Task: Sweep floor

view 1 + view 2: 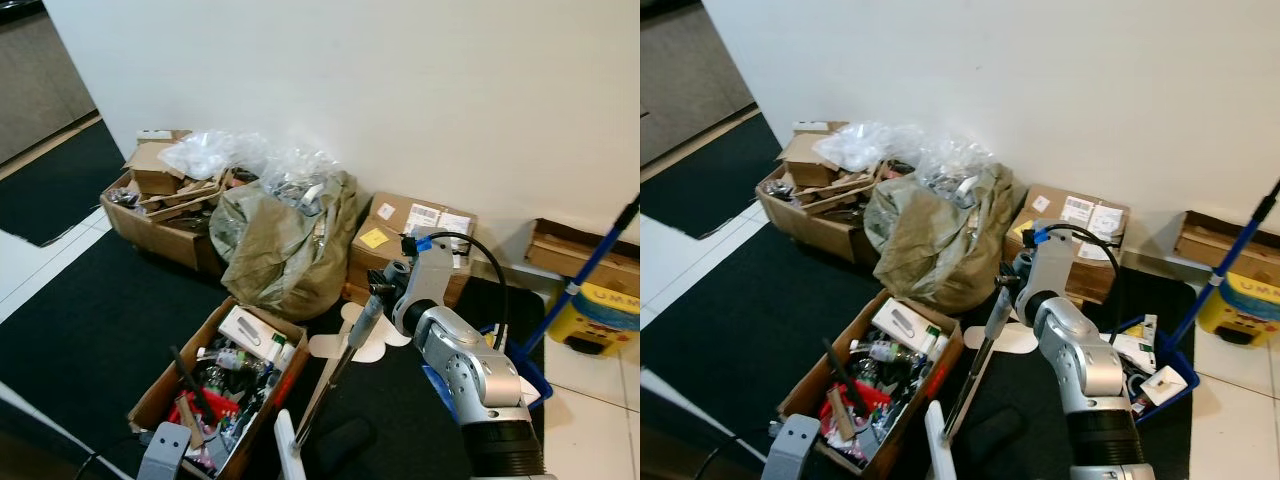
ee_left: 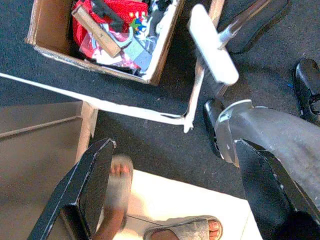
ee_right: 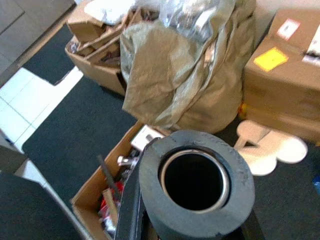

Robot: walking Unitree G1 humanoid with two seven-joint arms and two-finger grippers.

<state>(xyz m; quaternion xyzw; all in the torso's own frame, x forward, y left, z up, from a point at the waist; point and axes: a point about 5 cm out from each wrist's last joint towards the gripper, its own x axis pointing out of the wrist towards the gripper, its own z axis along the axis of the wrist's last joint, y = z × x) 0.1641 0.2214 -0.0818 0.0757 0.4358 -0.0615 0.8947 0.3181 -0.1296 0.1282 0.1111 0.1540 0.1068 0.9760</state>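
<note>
My right gripper (image 1: 380, 292) is shut on the grey foam grip of a sweeper pole (image 1: 340, 365). The pole slants down over the black carpet (image 1: 90, 330) to a white head (image 1: 285, 445) beside the open box. In the right wrist view the hollow top of the pole (image 3: 195, 182) points straight at the camera. My left gripper (image 2: 175, 150) hangs low over the carpet's edge, open, with its black fingers (image 2: 92, 185) wide apart and nothing between them. The same white head (image 2: 212, 45) lies just beyond it.
An open cardboard box (image 1: 160, 385) of clutter sits by the pole. An olive bag (image 1: 290, 250) and more boxes (image 1: 400, 235) line the wall. A blue bin (image 1: 530, 375), a blue-handled mop (image 1: 590, 265) and a yellow bucket (image 1: 600, 320) stand at the right. A person's sandalled feet (image 2: 185, 230) stand on white tile.
</note>
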